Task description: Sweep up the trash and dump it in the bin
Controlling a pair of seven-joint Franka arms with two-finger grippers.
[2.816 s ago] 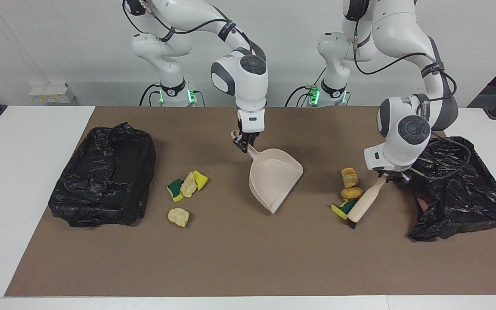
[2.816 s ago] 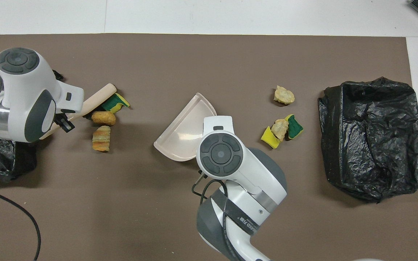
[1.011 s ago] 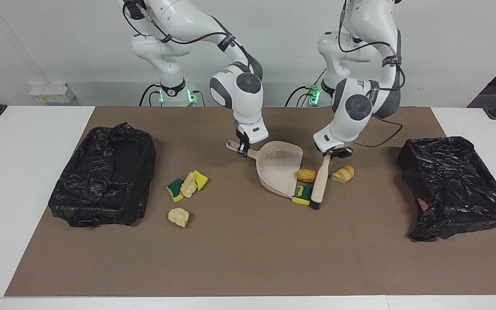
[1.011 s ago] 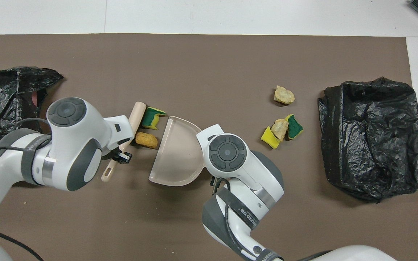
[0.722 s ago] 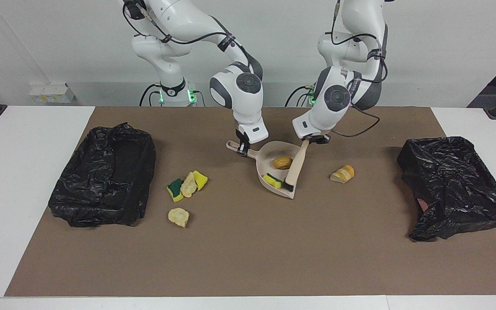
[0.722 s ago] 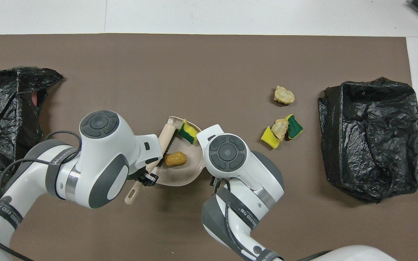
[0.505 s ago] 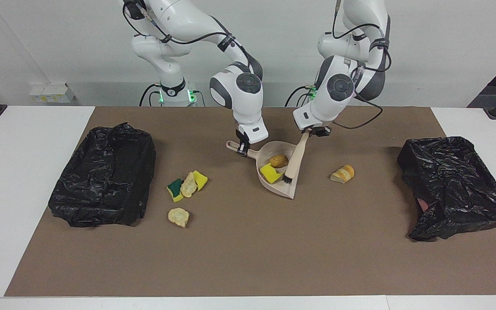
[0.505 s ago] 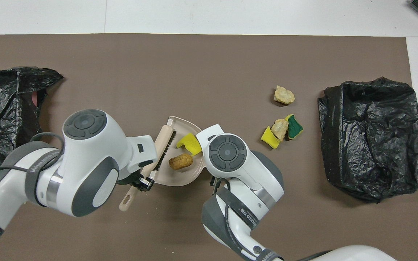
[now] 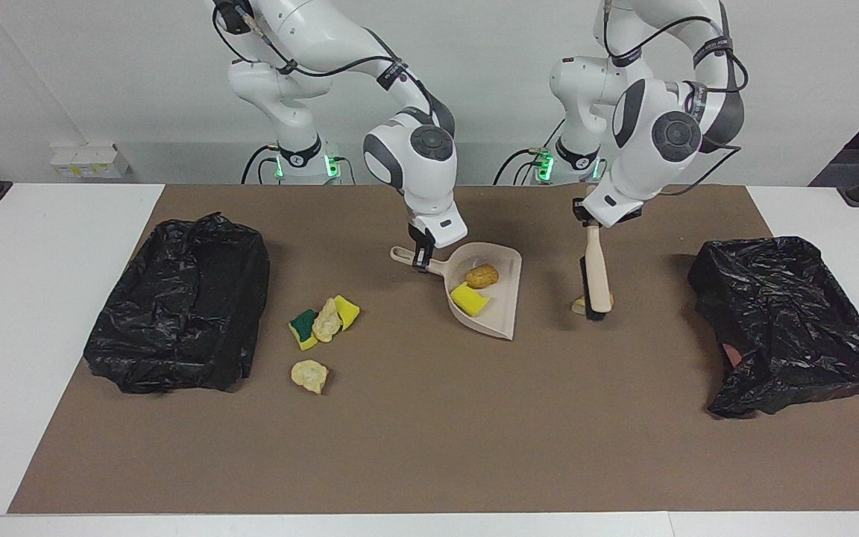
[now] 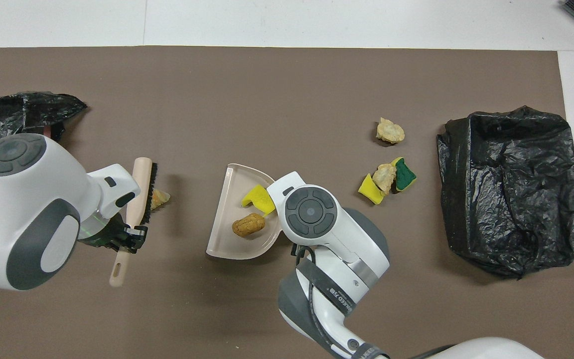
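My right gripper (image 9: 420, 257) is shut on the handle of the beige dustpan (image 9: 502, 317), which rests on the brown mat. In the pan lie a yellow sponge piece (image 9: 469, 298) (image 10: 257, 197) and a golden bread lump (image 9: 482, 276) (image 10: 248, 224). My left gripper (image 9: 592, 221) (image 10: 130, 233) is shut on the handle of a wooden brush (image 9: 596, 276) (image 10: 140, 192). The brush head hangs low beside another bread lump (image 9: 579, 304) (image 10: 160, 198), bristles facing it, toward the left arm's end from the pan. More trash (image 9: 325, 321) (image 10: 386, 179) lies toward the right arm's end.
A bin lined with a black bag (image 9: 180, 313) (image 10: 508, 189) stands at the right arm's end. Another black bag (image 9: 787, 321) (image 10: 18, 109) lies at the left arm's end. A single pale lump (image 9: 309, 375) (image 10: 390, 130) lies apart from the sponge pile, farther from the robots.
The left gripper swept the sponge piece and one bread lump into the dustpan, then lifted the brush out and carried it toward the left arm's end, beside the other lump. The dustpan was turned and lowered.
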